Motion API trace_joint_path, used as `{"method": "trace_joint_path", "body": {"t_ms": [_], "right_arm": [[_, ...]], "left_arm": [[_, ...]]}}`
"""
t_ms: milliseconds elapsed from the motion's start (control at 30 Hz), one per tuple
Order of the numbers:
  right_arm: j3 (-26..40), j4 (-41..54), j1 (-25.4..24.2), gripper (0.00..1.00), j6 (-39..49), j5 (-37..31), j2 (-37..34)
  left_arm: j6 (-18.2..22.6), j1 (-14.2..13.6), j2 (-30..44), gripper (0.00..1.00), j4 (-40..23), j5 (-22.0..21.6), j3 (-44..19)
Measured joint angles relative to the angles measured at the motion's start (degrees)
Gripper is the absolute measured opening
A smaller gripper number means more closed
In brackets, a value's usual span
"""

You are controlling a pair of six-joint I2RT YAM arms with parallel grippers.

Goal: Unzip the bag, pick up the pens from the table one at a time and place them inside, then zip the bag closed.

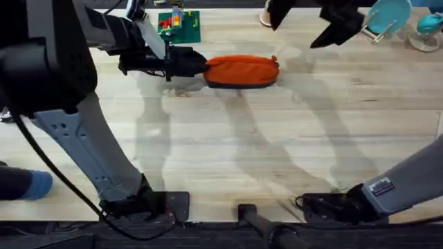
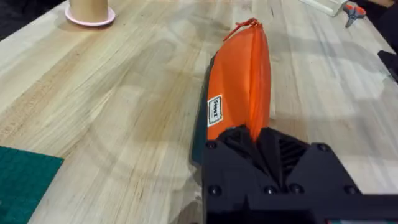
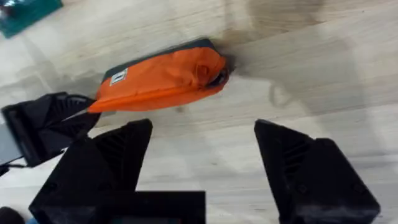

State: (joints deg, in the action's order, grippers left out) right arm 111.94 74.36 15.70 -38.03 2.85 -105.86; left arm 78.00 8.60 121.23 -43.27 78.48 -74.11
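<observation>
The orange bag (image 1: 242, 70) lies lengthwise on the table (image 1: 277, 152), far of centre. My left gripper (image 1: 188, 67) is shut on its left end; the left wrist view shows the black fingers (image 2: 239, 140) pinching the bag (image 2: 239, 81) at its top ridge. The zipper runs along that ridge to an orange pull (image 2: 245, 25) at the far end. My right gripper (image 1: 301, 31) hangs open, raised above and beyond the bag's right end. In its own view the right gripper (image 3: 202, 127) stands wide apart above the bag (image 3: 161, 78), with the left gripper (image 3: 43, 124) farther off. The pens are out of view.
A green mat (image 1: 178, 26) with small colourful items lies behind the left gripper. Teal objects (image 1: 387, 17) stand at the far right corner. A roll on a pink base (image 2: 90, 9) sits at the far edge. Bare wood stretches from the bag towards the arm bases.
</observation>
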Motion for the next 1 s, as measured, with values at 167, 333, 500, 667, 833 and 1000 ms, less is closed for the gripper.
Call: {"method": "trace_joint_path", "body": {"t_ms": [167,333,500,667,833,1000], "right_arm": [[0.0,-1.4,0.0,0.996,-0.1,0.0,-2.7],[0.0,-2.1,0.0,0.996,-0.2,0.0,-2.9],[0.0,-2.1,0.0,0.995,-0.7,0.0,-2.9],[0.0,-2.2,0.0,0.997,-1.0,0.5,-3.1],[0.1,-2.6,0.0,0.994,-1.6,2.0,-5.3],[0.1,-3.3,-0.1,0.995,-2.7,2.7,-7.4]], "left_arm": [[0.0,0.0,0.0,0.041,0.0,0.0,0.0],[0.0,0.0,0.0,0.041,0.0,0.0,0.0],[0.0,0.0,0.0,0.041,0.0,0.0,0.0],[0.0,0.0,0.0,0.041,0.0,0.0,0.0],[0.0,0.0,0.0,0.041,0.0,0.0,0.0],[0.0,0.0,0.0,0.041,0.0,0.0,0.0]]}}
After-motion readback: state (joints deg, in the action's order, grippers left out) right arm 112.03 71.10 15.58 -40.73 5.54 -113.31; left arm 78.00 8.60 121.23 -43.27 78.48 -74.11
